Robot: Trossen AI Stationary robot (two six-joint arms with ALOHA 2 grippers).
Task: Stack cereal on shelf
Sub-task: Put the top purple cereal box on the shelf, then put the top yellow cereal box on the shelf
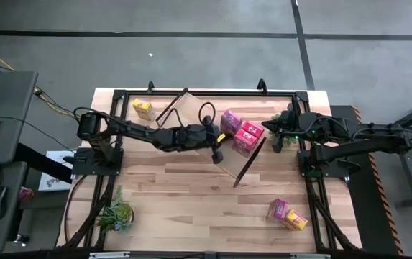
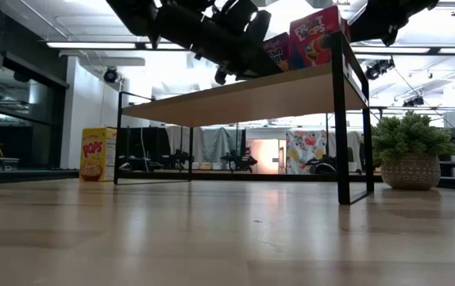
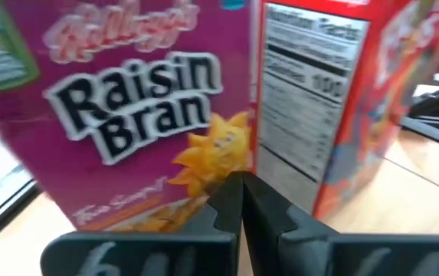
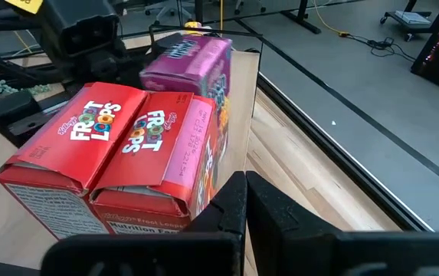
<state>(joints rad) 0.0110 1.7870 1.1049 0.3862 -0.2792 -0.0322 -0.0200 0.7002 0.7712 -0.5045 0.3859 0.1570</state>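
The shelf (image 1: pixel 206 133) stands aslant mid-table, a light-wood board on black legs. On its right end a magenta Raisin Bran box (image 1: pixel 231 121) and two red Froot Loops boxes (image 1: pixel 246 138) stand close together; they also show in the right wrist view (image 4: pixel 127 146). My left gripper (image 3: pixel 242 201) is shut, over the board, right before the magenta box (image 3: pixel 127 115) and a red box (image 3: pixel 334 100). My right gripper (image 4: pixel 244 198) is shut, just off the shelf's right end beside the red boxes. Arms and boxes also show in the low view (image 2: pixel 314 36). My left gripper's shut fingertips (image 3: pixel 230 195) stand level against the lower front corner of the magenta box (image 3: pixel 204 180), next to the red box; I cannot tell whether they touch it. My right gripper's shut fingertips (image 4: pixel 233 192) stand by the nearer red box's end (image 4: pixel 204 180); I cannot tell whether they touch.
A yellow Pops box (image 1: pixel 143 109) stands on the table at the far left, also in the low view (image 2: pixel 92 155). A pink box (image 1: pixel 277 208) and a yellow box (image 1: pixel 296 219) lie near right. Potted plants stand near left (image 1: pixel 116 214) and far right (image 2: pixel 406 155).
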